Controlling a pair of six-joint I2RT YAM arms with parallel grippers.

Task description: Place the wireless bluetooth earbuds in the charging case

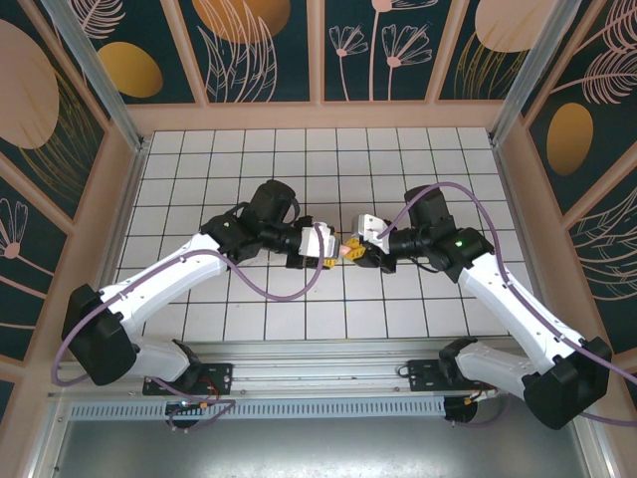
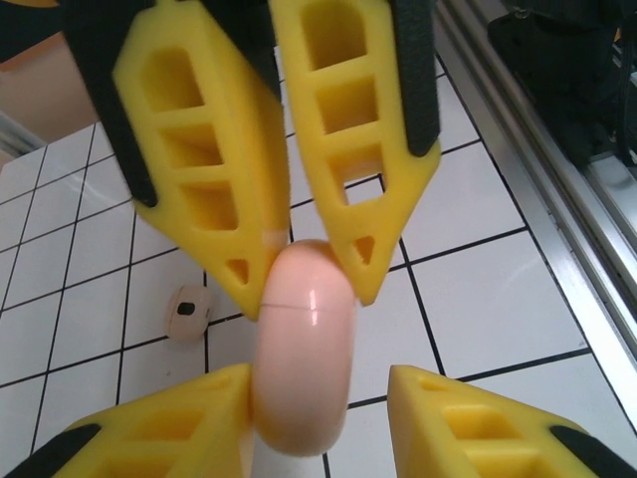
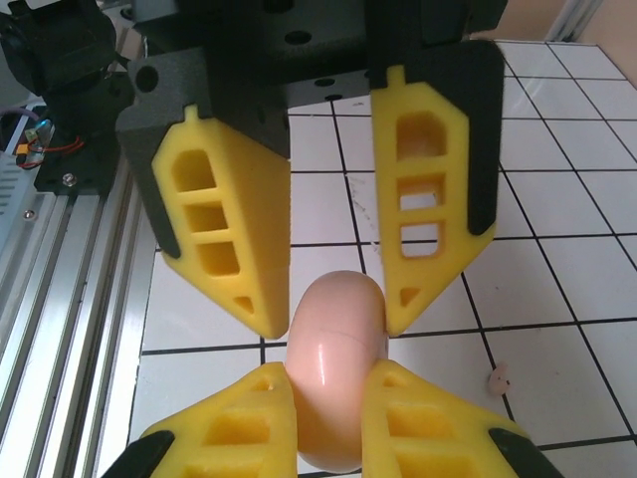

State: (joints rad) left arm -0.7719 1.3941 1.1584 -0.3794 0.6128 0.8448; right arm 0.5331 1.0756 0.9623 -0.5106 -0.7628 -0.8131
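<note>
white grid-tiled table [image 1: 199, 169], walled by floral panels [image 1: 259, 50]: the left arm [image 1: 169, 274] and right arm [image 1: 518, 299] converge at its centre, tip to tip. the left gripper [image 2: 314, 289] is closing on one end of the charging case [image 2: 304, 368] with yellow fingertips; the right gripper [image 3: 336, 319] is clamped on the other end. the case is salmon-pink, glossy and pebble-shaped, with a thin seam across it. one pale cream earbud [image 2: 186, 311], dark-spotted, lies on a tile nearby, apart from the case.
</note>
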